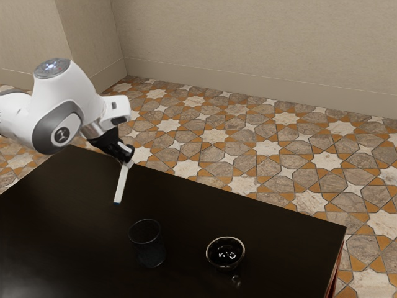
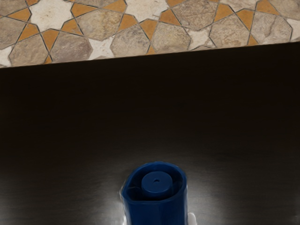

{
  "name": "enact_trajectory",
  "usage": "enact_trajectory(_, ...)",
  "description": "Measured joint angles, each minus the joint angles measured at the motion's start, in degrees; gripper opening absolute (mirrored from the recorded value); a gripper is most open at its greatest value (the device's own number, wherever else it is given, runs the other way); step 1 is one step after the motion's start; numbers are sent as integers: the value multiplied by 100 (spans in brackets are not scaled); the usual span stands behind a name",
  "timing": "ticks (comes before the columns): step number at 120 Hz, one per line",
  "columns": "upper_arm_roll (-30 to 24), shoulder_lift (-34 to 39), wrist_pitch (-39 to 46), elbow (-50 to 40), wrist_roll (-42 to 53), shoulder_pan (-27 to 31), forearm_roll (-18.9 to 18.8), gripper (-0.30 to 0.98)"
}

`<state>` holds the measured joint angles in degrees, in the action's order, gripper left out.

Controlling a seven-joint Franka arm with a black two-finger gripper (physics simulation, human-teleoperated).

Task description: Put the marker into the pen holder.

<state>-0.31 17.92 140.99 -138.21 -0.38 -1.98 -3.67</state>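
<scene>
The marker [image 1: 121, 185] hangs aslant over the table [image 1: 57, 205], inside its far edge and nearer the far corner at the exterior view's left than the one at its right. Its blue end [image 1: 117, 203] points down. The gripper [image 1: 128, 159] is closed on the upper part, fingers narrowed to the marker's width. So much of it sticks out below the grip that a knock at the blue end could swivel or loosen it.

The pen holder [image 1: 147, 243] stands upright, farther in from that far edge, well apart from the marker. The likeliest failure, I judge, is the slant: lowered like this, the blue end may catch the rim and tip the holder. Crossing too low could shove it instead. Dark mesh on a dark table (a poor match for judging a rim) might also hide an off-centre approach.

Beyond the holder, towards the right-hand corner, sits the bowl [image 1: 226, 253]; overshooting could drop the marker there.
</scene>
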Motion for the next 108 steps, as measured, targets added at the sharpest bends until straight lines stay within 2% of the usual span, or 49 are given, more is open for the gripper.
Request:
enact_trajectory(12,-7,-29,-35,20,-42,-242,127,-10)
enact_trajectory(34,-70,-562,-65,240,-108,-586,352,-10)
enact_trajectory(64,-78,-892,-84,154,-165,-666,525,-10)
enact_trajectory(88,-74,-935,-126,-276,-196,-617,543,-10)
enact_trajectory(92,-76,-934,-145,-323,-198,-616,551,-7)
enact_trajectory(108,-68,-871,-217,-252,-97,-605,660,23)
